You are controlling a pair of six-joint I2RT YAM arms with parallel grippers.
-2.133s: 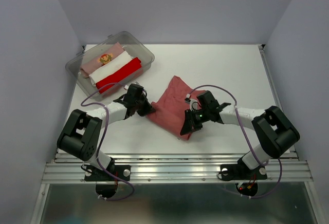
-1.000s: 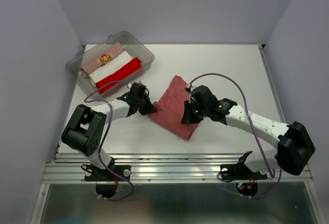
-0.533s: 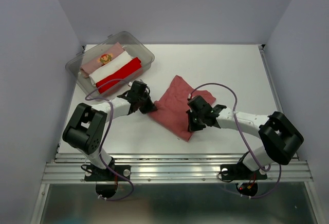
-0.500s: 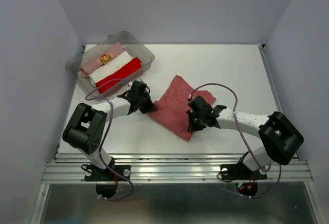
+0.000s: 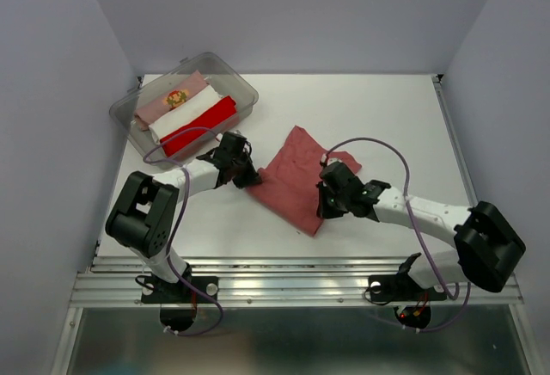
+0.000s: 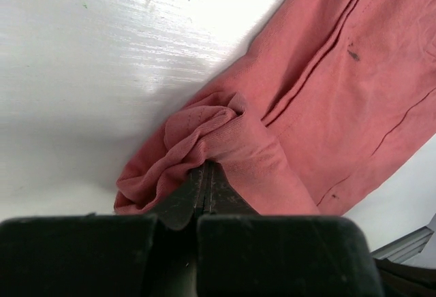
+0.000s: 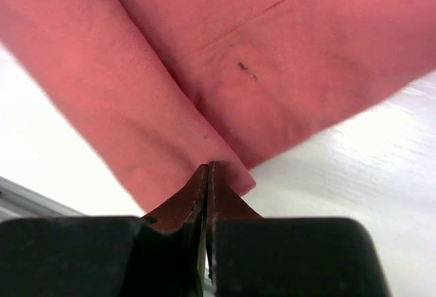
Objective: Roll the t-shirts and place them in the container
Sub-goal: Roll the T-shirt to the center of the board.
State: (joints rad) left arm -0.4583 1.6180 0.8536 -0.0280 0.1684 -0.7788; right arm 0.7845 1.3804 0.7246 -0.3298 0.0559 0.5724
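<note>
Pinching a bunched corner of the brick-red shirt, the left tool is fully closed on cloth; the right tool is closed but empty, just over its folded edge. The shirt lies folded mid-desk, not yet rolled. Judgement: move both tools together, low and level, so the fold turns evenly without slack.

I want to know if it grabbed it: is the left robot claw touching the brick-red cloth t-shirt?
Touching. The left wrist view shows the left gripper with its fingers shut, pinching a bunched fold of the brick-red cloth t-shirt.
</note>
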